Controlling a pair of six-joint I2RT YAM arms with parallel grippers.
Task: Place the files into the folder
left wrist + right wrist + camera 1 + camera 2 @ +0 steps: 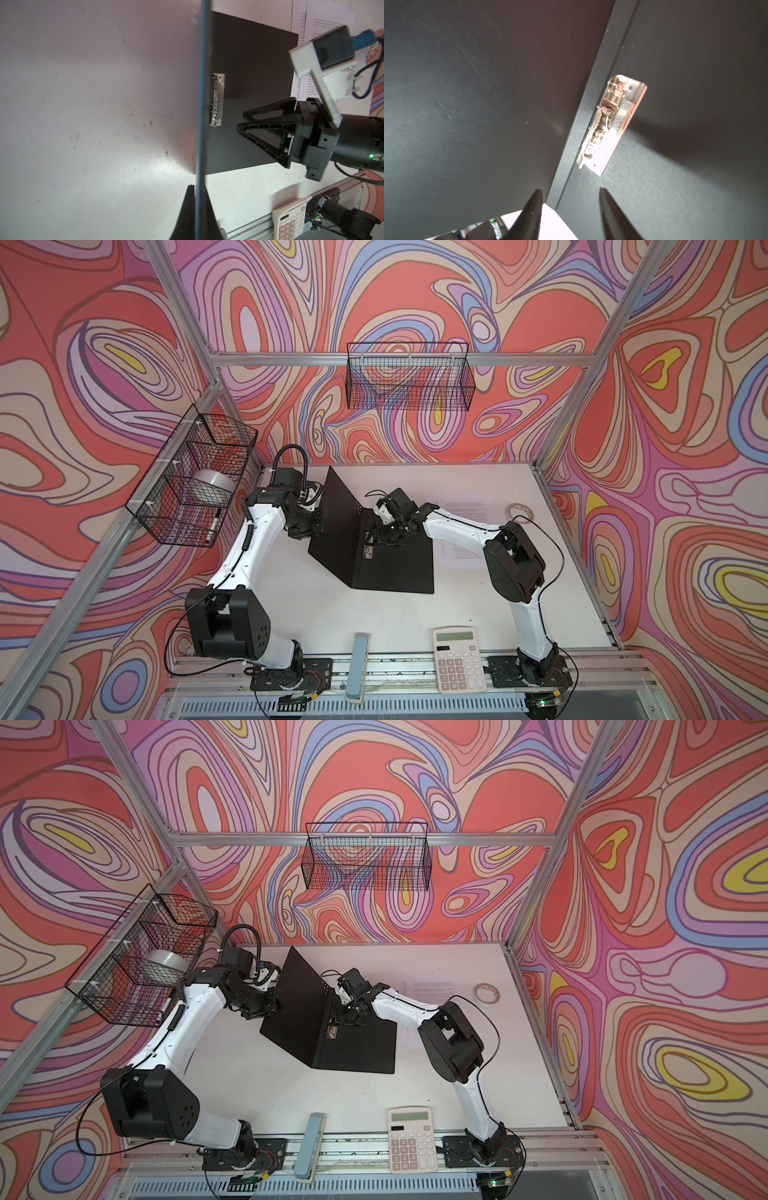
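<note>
Black-lined folder, cover raised, sits pinched in the left claw.

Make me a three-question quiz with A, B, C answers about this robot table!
1. How many wire baskets hang on the walls? A one; B two; C five.
2. How is the folder? A shut flat; B upside down; C open, one cover lifted.
3. Where is the calculator? A in a basket; B on the folder; C at the table's front edge.
Answers: B, one at the back, one on the left; C, the left hand holds a cover up; C, it lies at the near edge.
</note>
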